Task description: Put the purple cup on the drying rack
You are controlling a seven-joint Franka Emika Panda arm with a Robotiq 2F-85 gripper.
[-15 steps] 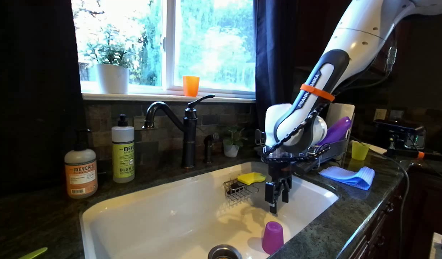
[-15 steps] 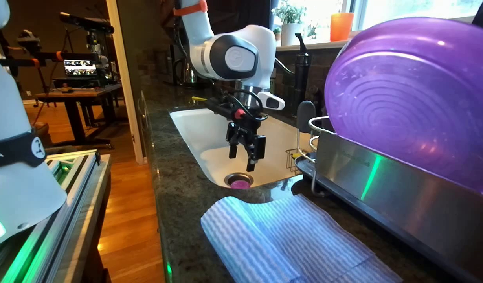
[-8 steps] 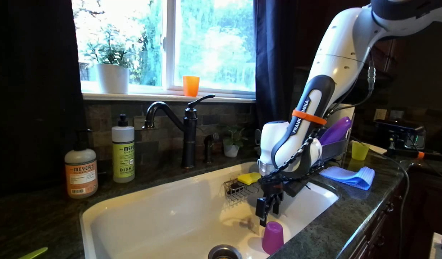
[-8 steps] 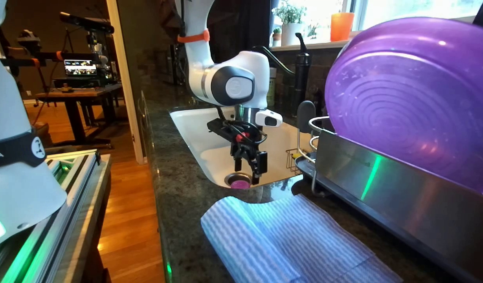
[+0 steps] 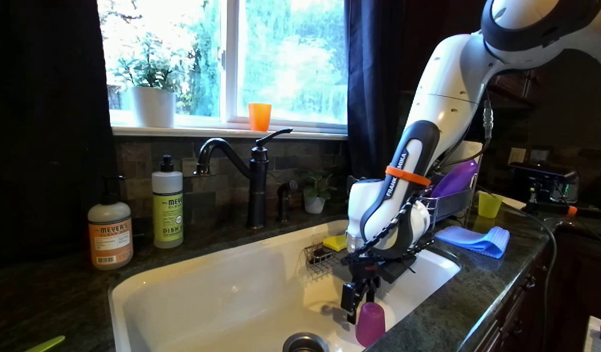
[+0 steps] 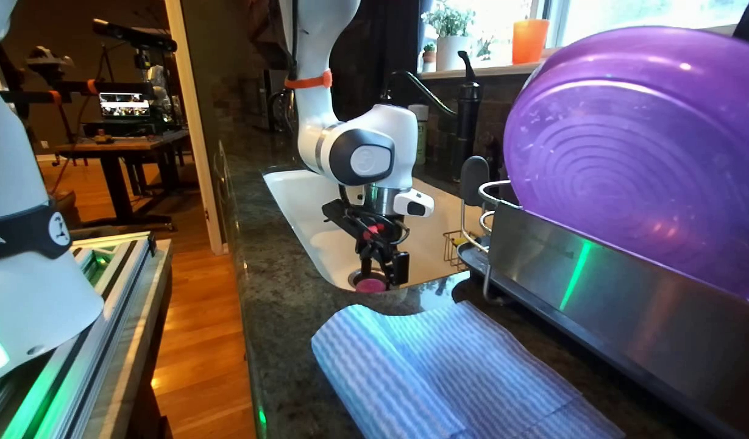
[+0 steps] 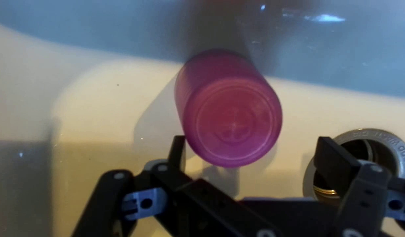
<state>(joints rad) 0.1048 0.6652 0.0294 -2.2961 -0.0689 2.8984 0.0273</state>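
The purple cup [image 5: 371, 325] stands upside down in the white sink [image 5: 197, 293], close to the sink's front wall. It shows partly in an exterior view [image 6: 371, 286], and its base faces the camera in the wrist view [image 7: 233, 121]. My gripper [image 5: 361, 304] is open and low over the sink, just behind the cup. In the wrist view, the gripper's fingertips [image 7: 250, 144] are wide apart; the left one is at the cup's edge, the right one is well clear. Contact cannot be told. The drying rack [image 6: 624, 296] stands on the counter beside the sink, also in an exterior view [image 5: 452, 208].
A large purple bowl [image 6: 630, 158] stands in the rack. A blue striped cloth [image 6: 447, 372] lies on the counter near it. The drain [image 7: 383, 151] is near the cup. A wire caddy [image 5: 322, 261] with a yellow sponge [image 5: 334, 243] hangs in the sink. The faucet [image 5: 257, 190] stands behind.
My gripper has come down into the sink and moved toward the cup. It is still open. The cup has not visibly moved.
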